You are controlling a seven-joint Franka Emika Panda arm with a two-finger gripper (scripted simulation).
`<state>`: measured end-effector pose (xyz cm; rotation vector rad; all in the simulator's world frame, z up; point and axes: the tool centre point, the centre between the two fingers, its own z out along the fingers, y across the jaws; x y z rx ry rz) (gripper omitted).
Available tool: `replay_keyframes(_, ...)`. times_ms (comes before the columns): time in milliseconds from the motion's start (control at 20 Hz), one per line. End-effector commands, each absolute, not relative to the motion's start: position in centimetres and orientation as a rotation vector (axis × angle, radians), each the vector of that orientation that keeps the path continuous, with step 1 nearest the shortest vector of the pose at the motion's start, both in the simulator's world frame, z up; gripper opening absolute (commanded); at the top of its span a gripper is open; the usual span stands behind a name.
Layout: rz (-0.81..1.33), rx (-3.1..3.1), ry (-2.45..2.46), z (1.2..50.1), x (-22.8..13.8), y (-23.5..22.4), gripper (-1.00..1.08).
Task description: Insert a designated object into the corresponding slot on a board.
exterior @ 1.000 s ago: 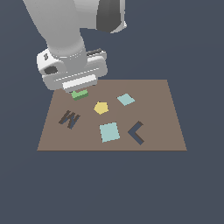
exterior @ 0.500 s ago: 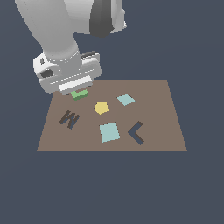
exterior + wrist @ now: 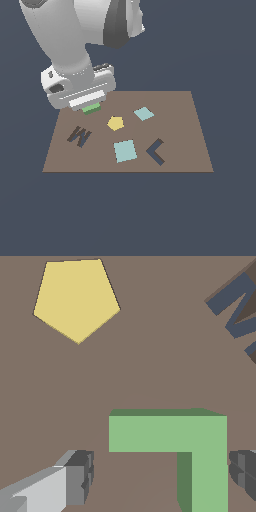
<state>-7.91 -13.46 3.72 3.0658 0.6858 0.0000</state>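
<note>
Barely Begun: Green L-Block Not Yet Gripped

Clearly the biggest thing in sight is the white Franka arm (image 3: 75,45), which leans in over the far corner of the board on the exterior view's left. Beneath it lies the brown rectangular board (image 3: 190,150), flat, carrying every shape and cut-out.

On the board, the larger light blue square (image 3: 125,150) sits near the front edge, with the dark L-shaped slot (image 3: 157,151) just beside it toward the exterior view's right. That slot is unfilled. The dark M-shaped recess (image 3: 79,136) lies toward the exterior view's left; the smaller light blue square (image 3: 144,113) and the yellow pentagon (image 3: 115,123) sit nearer the middle.

The pincer (image 3: 160,476) hangs low over the green L-shaped block (image 3: 170,441). In the wrist view its fingers stand apart, one on either side of the block, with brown board visible between the light finger and the block's edge; the dark finger is close to the block, and whether it touches I cannot tell. The block lies flat on the board near the far corner on the exterior view's left, well apart from its slot.

As a judgement, the approach looks done, while the closing, lifting, carrying across, turning to match and insertion all remain.
</note>
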Motion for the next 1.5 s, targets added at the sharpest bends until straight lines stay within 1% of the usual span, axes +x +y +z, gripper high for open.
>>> replay_keyframes(0, 0.0, 3.065, 0.688, 3.1, -7.9, -13.5, 1.0)
replay_keyframes(100, 0.0, 3.065, 0.688, 3.0, -7.9, -13.5, 1.0)
replay_keyframes(150, 0.0, 3.065, 0.688, 3.0, -7.9, -13.5, -1.0)
replay_keyframes(1000, 0.0, 3.066, 0.684, 3.3, -7.9, -13.4, -1.0)
replay_keyframes(1450, 0.0, 3.085, 0.591, 3.4, -8.0, -12.1, -1.0)
